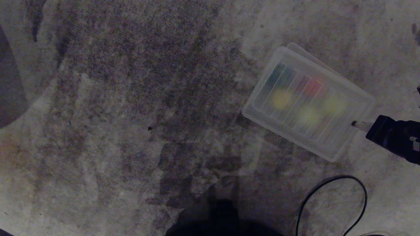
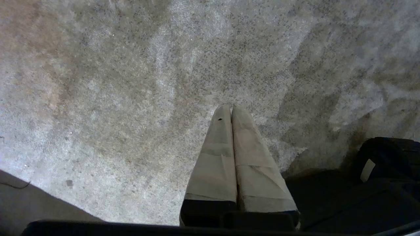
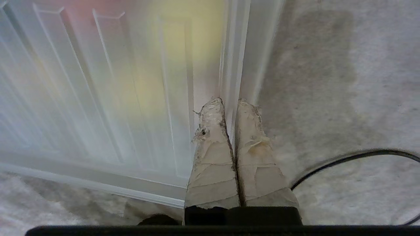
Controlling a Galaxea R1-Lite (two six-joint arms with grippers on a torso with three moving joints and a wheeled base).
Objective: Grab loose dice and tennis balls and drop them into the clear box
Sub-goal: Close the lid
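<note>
Grey carpet (image 1: 131, 114) lay open leftward; right tool (image 3: 230, 102), closed, met the lidded clear box's (image 1: 338, 149) right edge; left tool (image 2: 231, 108) closed

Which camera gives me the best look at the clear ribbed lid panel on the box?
Head view: the whole clear ribbed lid panel shows. Right wrist view shows only part of it, close up beside the right gripper. Left wrist view shows none.

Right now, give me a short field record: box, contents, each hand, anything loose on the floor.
box: clear box on the carpet, ribbed lid on top
contents: blurred yellow, red, green shapes under the lid
right hand: shut, at the box's right rim
left hand: shut, above bare carpet, holding nothing
loose items: none visible
other: black cable near the box
</note>
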